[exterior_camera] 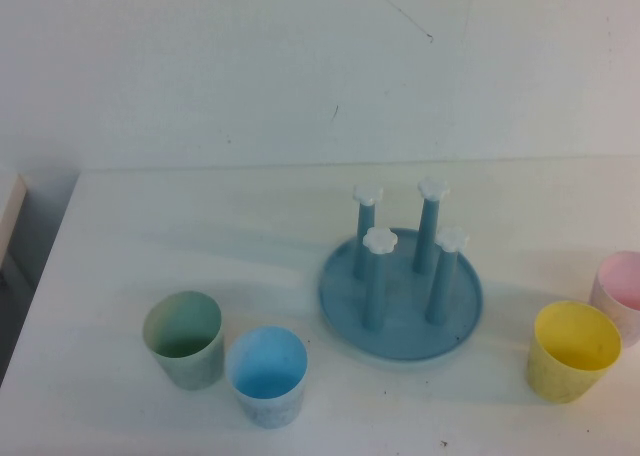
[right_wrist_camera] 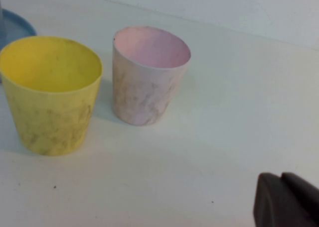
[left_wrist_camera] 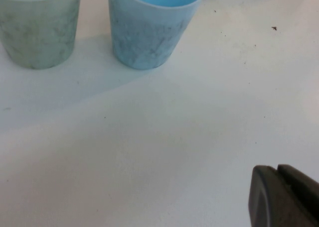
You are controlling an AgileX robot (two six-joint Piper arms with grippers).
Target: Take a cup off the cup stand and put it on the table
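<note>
Four cups (exterior_camera: 267, 374), one cup stand (exterior_camera: 401, 294).

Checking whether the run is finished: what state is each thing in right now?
cup: upright on the table, off the stand
cup stand: all four pegs bare
green cup: upright, beside it
yellow cup: upright
pink cup: upright
left pincer: shut, empty
right pincer: shut, empty

No text, label, brand, number or sign can be read anywhere in these views. The cup (exterior_camera: 267, 375), the cup stand (exterior_camera: 401, 294) and the table (exterior_camera: 200, 246) carry no lettering; the cup's outside shows only faint speckling.
</note>
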